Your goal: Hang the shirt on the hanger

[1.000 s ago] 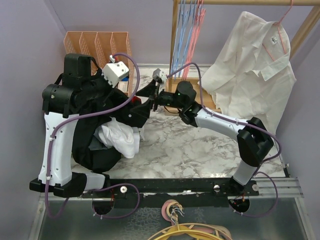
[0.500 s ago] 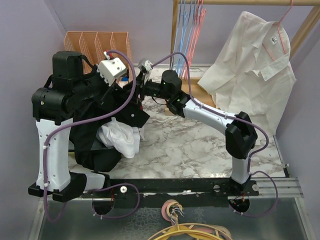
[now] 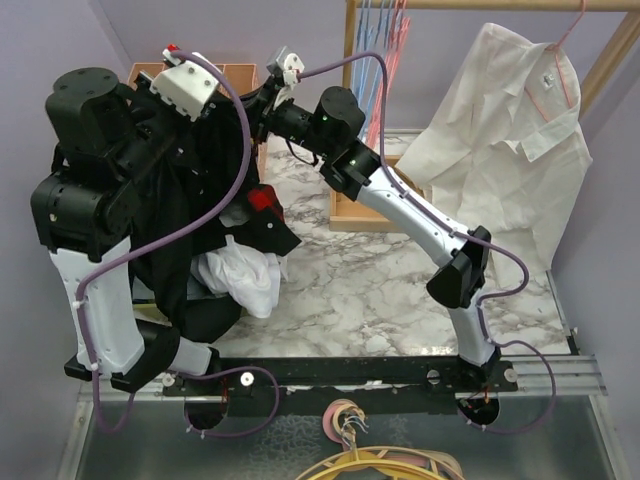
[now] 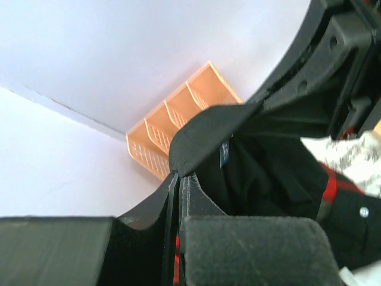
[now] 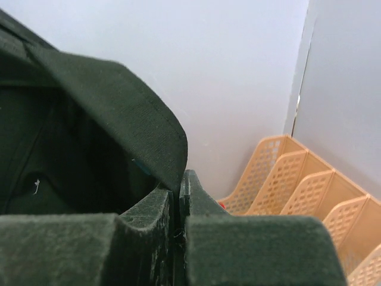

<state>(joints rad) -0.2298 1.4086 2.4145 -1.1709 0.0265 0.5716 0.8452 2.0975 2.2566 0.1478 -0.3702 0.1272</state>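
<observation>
The black shirt (image 3: 200, 190) hangs lifted at the back left, draped down beside the left arm. My left gripper (image 4: 177, 176) is shut on a fold of the shirt's collar edge (image 4: 208, 128). A thin red strip (image 4: 176, 262) shows low between its fingers; I cannot tell whether it is the hanger. My right gripper (image 5: 179, 183) is shut on another stretch of the black collar (image 5: 119, 107), close beside the left gripper up high (image 3: 260, 102). The hanger does not show clearly anywhere else.
An orange file organiser (image 3: 240, 75) stands against the back wall behind the grippers. A red-and-black plaid garment (image 3: 262, 200) and a white cloth (image 3: 240, 280) lie under the shirt. A white shirt (image 3: 510, 150) hangs at the right of a wooden rack with blue and pink hangers (image 3: 380, 40).
Both arms rose and swung toward the back left, lifting the black shirt. The right gripper went from open to shut on the collar.
</observation>
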